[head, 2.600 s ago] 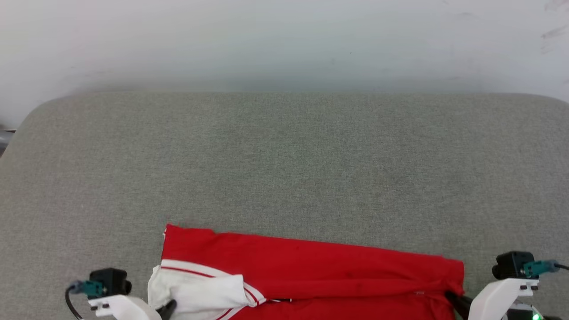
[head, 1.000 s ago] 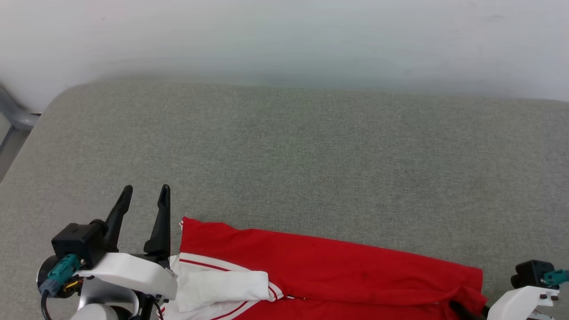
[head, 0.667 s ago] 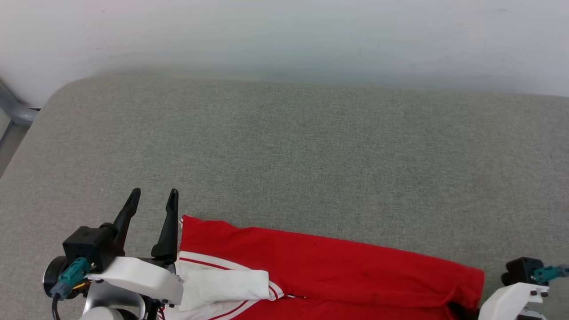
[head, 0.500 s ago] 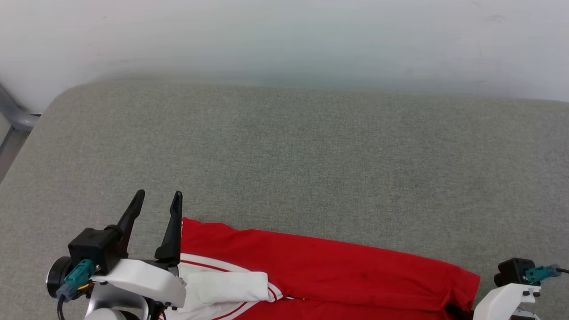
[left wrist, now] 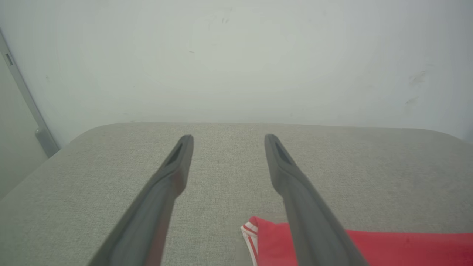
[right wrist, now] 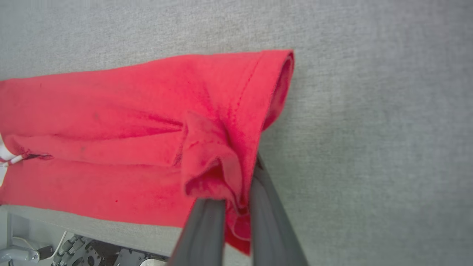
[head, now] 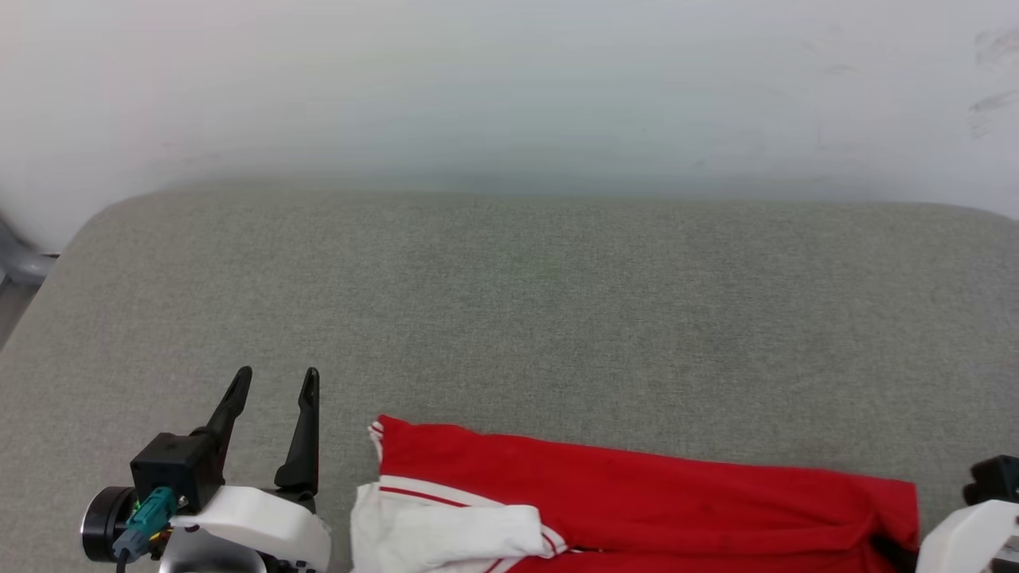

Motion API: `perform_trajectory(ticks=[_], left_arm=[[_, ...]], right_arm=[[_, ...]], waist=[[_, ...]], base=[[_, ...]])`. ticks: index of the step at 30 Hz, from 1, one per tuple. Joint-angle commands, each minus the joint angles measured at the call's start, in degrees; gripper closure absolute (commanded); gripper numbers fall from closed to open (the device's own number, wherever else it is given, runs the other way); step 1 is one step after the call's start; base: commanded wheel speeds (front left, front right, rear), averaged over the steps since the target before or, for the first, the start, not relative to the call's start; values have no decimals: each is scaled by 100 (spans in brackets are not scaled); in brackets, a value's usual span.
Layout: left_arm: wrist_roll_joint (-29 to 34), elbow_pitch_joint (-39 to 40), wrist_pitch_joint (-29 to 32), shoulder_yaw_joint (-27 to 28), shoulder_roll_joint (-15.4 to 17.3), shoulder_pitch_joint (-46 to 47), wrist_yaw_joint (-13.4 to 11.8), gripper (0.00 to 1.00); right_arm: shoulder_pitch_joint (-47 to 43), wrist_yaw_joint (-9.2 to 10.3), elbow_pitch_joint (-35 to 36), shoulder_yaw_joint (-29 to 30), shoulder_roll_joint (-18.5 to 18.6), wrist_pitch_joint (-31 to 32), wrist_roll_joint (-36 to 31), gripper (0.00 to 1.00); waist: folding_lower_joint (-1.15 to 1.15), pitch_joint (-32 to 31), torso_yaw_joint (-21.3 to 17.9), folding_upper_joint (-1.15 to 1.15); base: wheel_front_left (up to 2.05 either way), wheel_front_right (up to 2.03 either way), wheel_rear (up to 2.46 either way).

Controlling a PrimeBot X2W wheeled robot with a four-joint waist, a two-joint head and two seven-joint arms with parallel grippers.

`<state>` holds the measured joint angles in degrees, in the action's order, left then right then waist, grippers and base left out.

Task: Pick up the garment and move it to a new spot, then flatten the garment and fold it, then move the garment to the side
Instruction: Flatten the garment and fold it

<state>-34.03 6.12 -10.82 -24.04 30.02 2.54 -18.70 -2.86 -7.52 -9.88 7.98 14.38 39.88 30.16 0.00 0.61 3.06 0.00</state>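
Garment (head: 677, 501) rightward (in right gripper (right wrist: 236, 197))

You had the garment (head: 653, 497) folded into a long red band at the near edge of the bench (head: 509, 318), white sleeve at its left end.

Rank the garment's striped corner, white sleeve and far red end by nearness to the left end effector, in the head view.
1. Striped corner, just right of the left end effector.
2. White sleeve, lower right, at the bottom edge.
3. Red end, far right of the view.
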Motion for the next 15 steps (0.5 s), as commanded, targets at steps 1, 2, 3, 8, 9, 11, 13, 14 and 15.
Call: perform_trajectory(ticks=[1,2,3,8,9,11,13,14,15], left_arm=[[0,-27,-52,-12,-17,-85,-32,0],[0,-39,-54,-17,-24,-91,-36,0],[7,-56,-62,-24,-26,-97,-41,0],[-13,-115,-99,-37,-63,-112,-36,0],[-14,-121,-114,-35,-71,-109,-39,0],[-15,-126,-121,-38,-80,-103,-38,0],[-19,-141,-138,-51,-95,-86,-25,0],[-19,-151,-143,-57,-97,-71,-20,0],[-21,-160,-147,-60,-102,-56,-16,0]], right_arm=[[32,7,-26,197,84,18,-47,100],[25,7,-25,302,119,35,-78,100],[13,7,-19,391,119,63,-94,100],[-35,6,118,726,59,257,-96,100],[-16,6,161,759,-40,338,36,100],[15,6,201,794,-137,423,184,100],[64,6,320,843,-321,647,529,100],[92,5,397,843,-460,784,795,100],[111,5,472,846,-579,928,1052,100]], waist=[[0,-60,-58,0],[0,-70,-71,0],[0,-77,-84,0],[0,-74,-122,0],[0,-68,-125,0],[0,-58,-126,0],[0,-44,-119,0],[0,-42,-111,0],[0,-40,-101,0]], base=[[0,0,0],[0,0,0],[0,0,0],[0,0,0],[0,0,0],[0,0,0],[0,0,0],[0,0,0],[0,0,0]])
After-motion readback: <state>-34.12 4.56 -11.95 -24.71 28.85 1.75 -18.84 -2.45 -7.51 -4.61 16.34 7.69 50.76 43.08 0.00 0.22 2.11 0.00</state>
